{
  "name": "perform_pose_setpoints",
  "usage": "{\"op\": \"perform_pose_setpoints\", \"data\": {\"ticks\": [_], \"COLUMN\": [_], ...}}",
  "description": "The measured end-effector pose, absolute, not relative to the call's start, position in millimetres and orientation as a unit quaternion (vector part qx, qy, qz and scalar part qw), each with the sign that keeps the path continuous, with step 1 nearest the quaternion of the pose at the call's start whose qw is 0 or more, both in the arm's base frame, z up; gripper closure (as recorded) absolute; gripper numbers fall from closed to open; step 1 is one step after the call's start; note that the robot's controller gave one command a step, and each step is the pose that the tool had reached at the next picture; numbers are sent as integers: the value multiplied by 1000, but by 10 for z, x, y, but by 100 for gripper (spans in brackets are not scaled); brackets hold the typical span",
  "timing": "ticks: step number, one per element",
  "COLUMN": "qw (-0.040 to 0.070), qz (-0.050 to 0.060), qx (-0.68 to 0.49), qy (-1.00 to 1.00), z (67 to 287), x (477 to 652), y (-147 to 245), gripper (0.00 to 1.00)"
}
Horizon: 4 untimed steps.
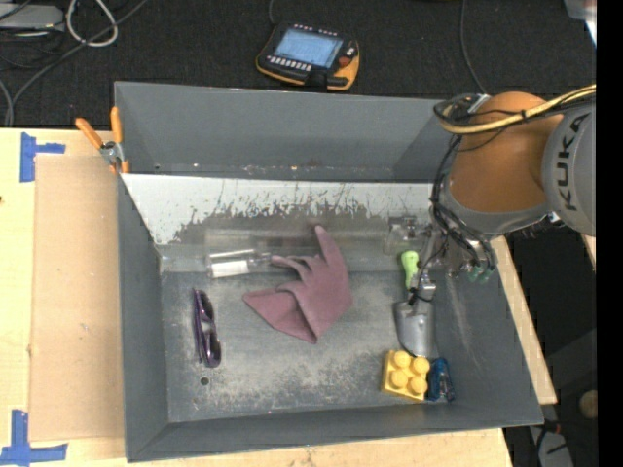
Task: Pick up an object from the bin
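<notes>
The gripper [421, 295] hangs directly over a grey, rounded, smooth-looking piece [414, 334]. I cannot tell whether it is released or clenched. The piece looks like hard plastic or metal. I judge it stiff, light and likely slippery, best pinched across its narrow sides. Just beyond it lies a yellow studded block [406, 373], and a limp mauve glove [307, 295] lies well apart.

Matt cloth glove [308, 290], speckled metal bin [292, 154]

Robot lab: teach pendant [308, 54], cables [92, 13], KUKA arm [506, 163].
</notes>
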State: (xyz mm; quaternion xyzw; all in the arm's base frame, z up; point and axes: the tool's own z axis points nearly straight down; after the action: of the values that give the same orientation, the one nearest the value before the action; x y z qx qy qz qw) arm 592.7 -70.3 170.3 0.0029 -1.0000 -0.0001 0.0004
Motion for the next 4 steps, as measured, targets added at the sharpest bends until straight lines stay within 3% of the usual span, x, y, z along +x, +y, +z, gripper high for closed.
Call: {"op": "perform_pose_setpoints", "data": {"ticks": [1,2,3,4], "qw": [0,-4,3,3], "qz": [0,1,-3,-3], "qx": [3,35,12,12], "qy": [-1000,-999,-1000,-1000], "z": [1703,2197,2094,2094], "x": [5927,6209,6079,6079], "y": [-704,-1299,-1600,-1601], "gripper": [0,0,100,100]}}
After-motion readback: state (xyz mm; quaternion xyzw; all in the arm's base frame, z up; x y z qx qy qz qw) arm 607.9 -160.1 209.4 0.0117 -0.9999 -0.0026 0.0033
